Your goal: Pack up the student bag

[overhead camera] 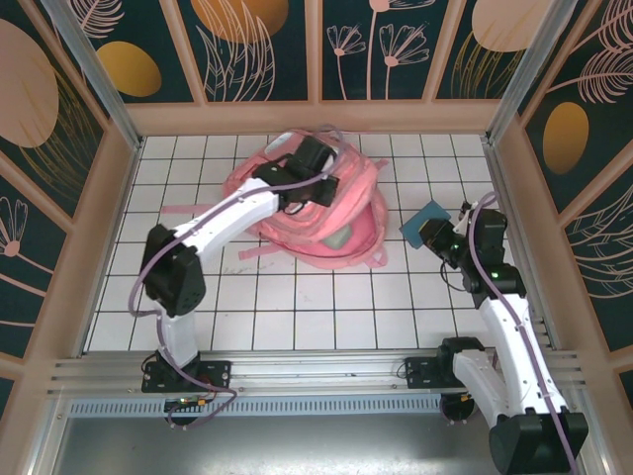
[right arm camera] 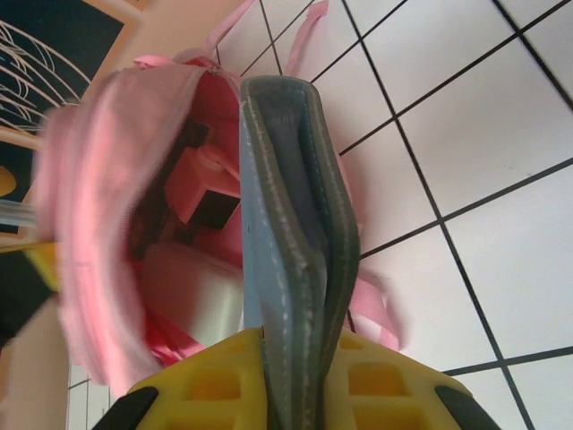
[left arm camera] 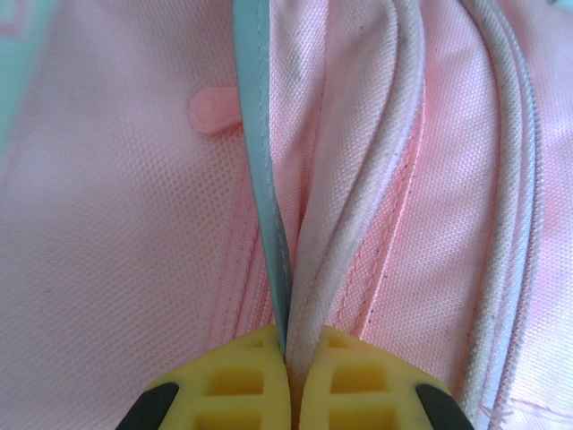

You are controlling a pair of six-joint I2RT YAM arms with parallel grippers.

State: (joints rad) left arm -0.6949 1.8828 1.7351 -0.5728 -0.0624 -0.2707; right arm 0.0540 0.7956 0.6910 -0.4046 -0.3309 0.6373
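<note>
The bag (overhead camera: 346,203) lies on the tiled table (overhead camera: 316,297) toward 12 o'clock from the table's middle, a straps-out pink heap with its mouth turned toward 5 o'clock. The left claw (overhead camera: 315,156) sits on top of the bag, at the 12 o'clock end of it. In the left wrist view this claw (left arm camera: 291,381) is clenched: its yellow fingertips (left arm camera: 233,381) press together on an edge of the bag (left arm camera: 107,233), pinching a blue-grey trim (left arm camera: 260,134) and the pink cloth beside white piping (left arm camera: 394,107). A small pink tab (left arm camera: 213,109) lies on the cloth at 11 to 12 o'clock from the pinch. The right claw (overhead camera: 436,231) hangs at 3 o'clock from the bag, just apart from it, grasping a flat blue-grey case (overhead camera: 425,222). From the right wrist, that claw (right arm camera: 286,381) is clamped on the near end of the folded, stitched case (right arm camera: 286,224), which stands up from the fingertips (right arm camera: 201,385) toward 12 o'clock. Beyond it, at 9 to 10 o'clock, the bag (right arm camera: 85,224) gapes open, blurred at its rim; inside show a pink box (right arm camera: 199,179) with a dark face and, below it, a white object (right arm camera: 192,291) that I cannot identify.
</note>
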